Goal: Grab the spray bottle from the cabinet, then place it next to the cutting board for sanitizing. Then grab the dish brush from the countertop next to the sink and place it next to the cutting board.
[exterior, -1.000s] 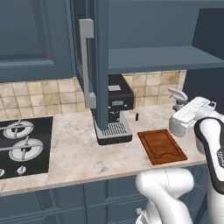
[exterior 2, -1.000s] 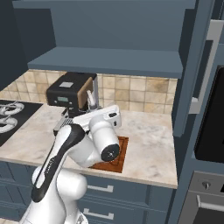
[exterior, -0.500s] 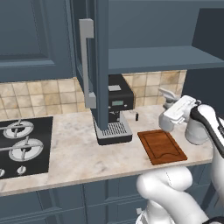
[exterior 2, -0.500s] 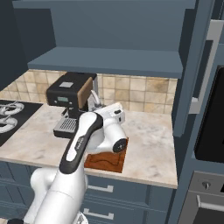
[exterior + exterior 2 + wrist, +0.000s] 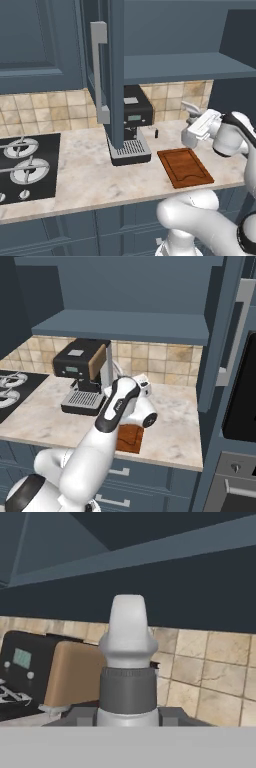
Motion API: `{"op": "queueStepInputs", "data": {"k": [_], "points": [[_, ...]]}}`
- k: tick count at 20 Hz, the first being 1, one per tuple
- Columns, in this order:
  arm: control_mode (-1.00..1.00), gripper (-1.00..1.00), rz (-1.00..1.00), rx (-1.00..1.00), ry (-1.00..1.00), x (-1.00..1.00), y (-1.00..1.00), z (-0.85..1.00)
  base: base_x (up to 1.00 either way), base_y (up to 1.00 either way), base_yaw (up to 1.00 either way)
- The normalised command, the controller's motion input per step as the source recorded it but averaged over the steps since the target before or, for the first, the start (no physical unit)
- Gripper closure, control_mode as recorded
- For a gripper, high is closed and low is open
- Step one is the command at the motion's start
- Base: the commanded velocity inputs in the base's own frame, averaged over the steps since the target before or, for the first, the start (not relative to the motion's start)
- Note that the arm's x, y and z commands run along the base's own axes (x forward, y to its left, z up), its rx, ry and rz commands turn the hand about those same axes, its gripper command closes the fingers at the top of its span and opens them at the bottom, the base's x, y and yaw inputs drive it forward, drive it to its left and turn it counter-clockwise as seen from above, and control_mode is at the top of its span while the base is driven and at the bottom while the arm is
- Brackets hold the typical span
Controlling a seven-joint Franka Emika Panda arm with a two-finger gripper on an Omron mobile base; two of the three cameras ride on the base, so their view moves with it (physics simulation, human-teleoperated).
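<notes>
The fingers (image 5: 128, 718) are clamped on the spray bottle (image 5: 128, 662), whose white nozzle rises straight ahead between them. The base views show the cutting board (image 5: 185, 167) and worktop (image 5: 85, 177). Beyond, the hand view shows the coffee machine (image 5: 42, 669) and tiled wall (image 5: 210, 672); the left base view adds the cabinet (image 5: 165, 45) overhead.

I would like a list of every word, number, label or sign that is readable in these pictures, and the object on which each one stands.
No text is readable.
Coffee machine: its small greenish display has no legible characters.
Spray bottle, held in the gripper: no label visible.
Cutting board: no marking.
</notes>
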Motion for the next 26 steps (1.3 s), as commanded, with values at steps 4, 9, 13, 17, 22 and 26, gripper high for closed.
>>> {"op": "queueStepInputs", "data": {"k": [4,9,13,17,22,26], "points": [[-1.0,1.0,-0.07,0.0,-0.06,0.12,-0.05,-0.27,0.0,0.0,0.0],[-1.0,1.0,-0.13,0.0,-0.09,0.08,-0.01,-0.17,0.0,0.0,0.0],[-1.0,1.0,-0.1,0.0,-0.01,0.2,0.0,-0.01,0.0,0.0,0.0],[-1.0,1.0,-0.03,0.0,0.02,0.27,0.0,0.0,0.0,0.0,0.0],[-1.0,1.0,0.01,0.0,0.06,0.33,0.0,0.0,0.0,0.0,0.0],[-1.0,1.0,0.03,0.0,0.05,0.38,0.0,-0.1,0.0,0.0,0.0]]}}
